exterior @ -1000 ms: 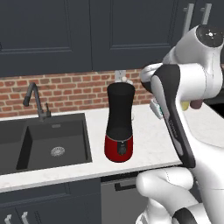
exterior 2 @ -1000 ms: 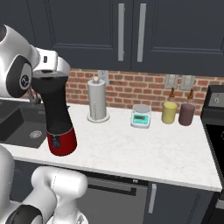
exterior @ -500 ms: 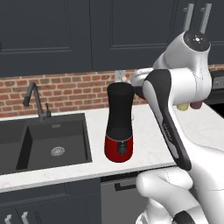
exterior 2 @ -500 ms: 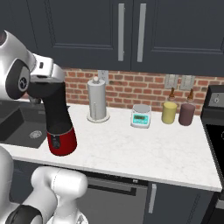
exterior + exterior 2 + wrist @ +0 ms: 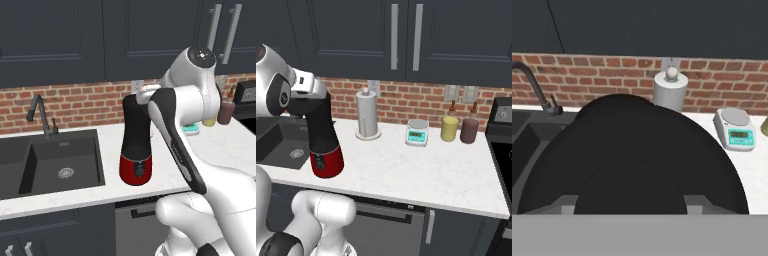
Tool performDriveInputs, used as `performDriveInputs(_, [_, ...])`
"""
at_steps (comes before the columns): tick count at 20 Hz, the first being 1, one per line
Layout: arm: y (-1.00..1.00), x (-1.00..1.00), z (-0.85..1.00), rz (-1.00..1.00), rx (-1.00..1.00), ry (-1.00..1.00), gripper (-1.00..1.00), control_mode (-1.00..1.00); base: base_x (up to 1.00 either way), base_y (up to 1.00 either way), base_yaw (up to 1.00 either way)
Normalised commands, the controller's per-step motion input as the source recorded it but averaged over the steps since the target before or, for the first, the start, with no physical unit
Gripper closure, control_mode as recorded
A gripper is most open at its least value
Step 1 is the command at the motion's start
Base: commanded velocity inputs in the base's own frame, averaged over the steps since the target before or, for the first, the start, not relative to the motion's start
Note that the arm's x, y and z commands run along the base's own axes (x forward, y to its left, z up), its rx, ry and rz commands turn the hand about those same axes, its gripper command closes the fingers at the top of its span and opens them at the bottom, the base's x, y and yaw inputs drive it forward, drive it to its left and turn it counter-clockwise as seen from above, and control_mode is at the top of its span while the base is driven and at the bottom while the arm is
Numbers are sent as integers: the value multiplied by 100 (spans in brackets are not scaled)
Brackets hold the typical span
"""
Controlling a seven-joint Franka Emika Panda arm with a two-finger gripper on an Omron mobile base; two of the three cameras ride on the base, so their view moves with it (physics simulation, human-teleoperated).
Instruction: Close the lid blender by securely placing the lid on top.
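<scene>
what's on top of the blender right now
The robot's hand sits over the top of the blender. A black round lid shows in the hand view, but whether it is seated on the jar's rim is hidden.

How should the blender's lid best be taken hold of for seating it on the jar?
Grip the lid by its raised middle from straight above: it is a flat round disc lying level over the upright blender, so a top-down hold keeps it square. The end effector sits there, its fingers apart around that middle.

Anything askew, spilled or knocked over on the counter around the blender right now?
Nothing stands out. The blender stands upright on its red base beside the sink, the paper towel holder, scale and two jars are upright by the brick wall, and no spill shows on the counter.
</scene>
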Motion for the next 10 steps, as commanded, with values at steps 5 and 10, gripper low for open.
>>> performDriveInputs(5, [22, 26, -9, 0, 0, 7, 100, -100, 0, 0, 0])
performDriveInputs(10, [8, 29, -14, 0, 0, 5, 100, -100, 0, 0, 0])
